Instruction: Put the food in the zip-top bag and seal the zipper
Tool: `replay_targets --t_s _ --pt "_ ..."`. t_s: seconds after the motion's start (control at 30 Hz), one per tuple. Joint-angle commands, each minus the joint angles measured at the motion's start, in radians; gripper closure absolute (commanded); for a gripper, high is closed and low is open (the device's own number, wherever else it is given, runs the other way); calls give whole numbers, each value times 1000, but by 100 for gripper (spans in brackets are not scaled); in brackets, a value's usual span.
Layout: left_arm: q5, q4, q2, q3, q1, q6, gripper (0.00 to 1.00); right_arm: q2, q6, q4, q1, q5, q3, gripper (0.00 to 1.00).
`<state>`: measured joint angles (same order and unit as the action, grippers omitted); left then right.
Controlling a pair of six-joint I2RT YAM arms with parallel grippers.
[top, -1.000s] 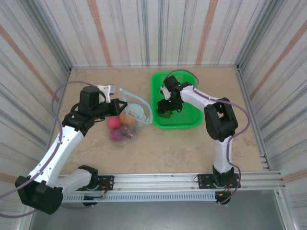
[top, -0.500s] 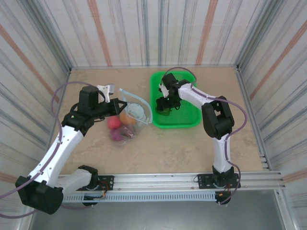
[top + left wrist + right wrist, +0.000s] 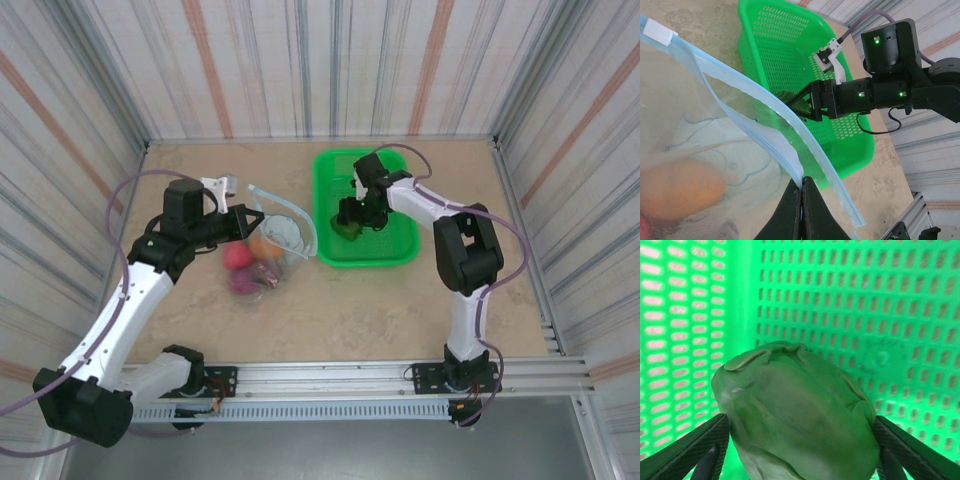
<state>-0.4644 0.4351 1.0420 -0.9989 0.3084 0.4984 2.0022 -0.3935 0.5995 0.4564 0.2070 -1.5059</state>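
Note:
The clear zip-top bag [image 3: 278,243] lies left of the basket with its mouth held up. My left gripper [image 3: 243,226] is shut on the pale blue zipper [image 3: 740,82] strip; its fingertips [image 3: 801,189] pinch the near lip. Inside the bag are an orange piece [image 3: 680,189], a red one [image 3: 237,257] and a dark purple one [image 3: 248,281]. My right gripper [image 3: 349,220] is in the green basket, open around a green toy vegetable [image 3: 795,415], with one finger on each side. The left wrist view also catches that gripper [image 3: 796,102] over the basket's left part.
The green mesh basket [image 3: 390,252] stands right of the bag, its perforated floor [image 3: 850,305] right behind the green vegetable. Striped walls close in the table on three sides. Bare tabletop [image 3: 350,310] lies in front of the bag and basket.
The right arm's wrist has swung a little to the right inside the basket, with its gripper still at the basket's left side around the green piece. The left arm and bag have stayed put.

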Motion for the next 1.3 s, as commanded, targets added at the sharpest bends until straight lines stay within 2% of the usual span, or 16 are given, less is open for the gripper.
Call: replay_targets --t_s 0.0,0.13,0.27,0.33,0.47,0.6,0.83,1.03,1.17,1.27 --pt "-30 -33 -1 11 -5 8 100 -26 8 79 58 -26 2 11" --pt "-40 -38 6 13 -9 14 100 -14 125 186 76 -144 -48 4" --pt "-54 -47 13 14 -15 21 100 17 221 259 82 -275 -101 4" --pt "-55 -49 12 16 -16 22 100 45 240 280 79 -301 -129 5" --pt "-60 -52 18 16 -17 25 100 81 257 259 74 -273 -160 5" --pt "-69 -57 23 17 -19 29 100 125 284 239 88 -194 -214 6" --pt "-89 -66 31 20 -27 38 100 210 298 256 100 -162 -332 11" --pt "-101 -72 34 22 -29 39 100 207 252 248 95 -136 -315 28" --pt "-138 -93 53 27 -29 56 100 126 191 178 91 -127 -215 40" --pt "-165 -106 71 25 -29 68 100 51 148 123 87 -113 -142 45"
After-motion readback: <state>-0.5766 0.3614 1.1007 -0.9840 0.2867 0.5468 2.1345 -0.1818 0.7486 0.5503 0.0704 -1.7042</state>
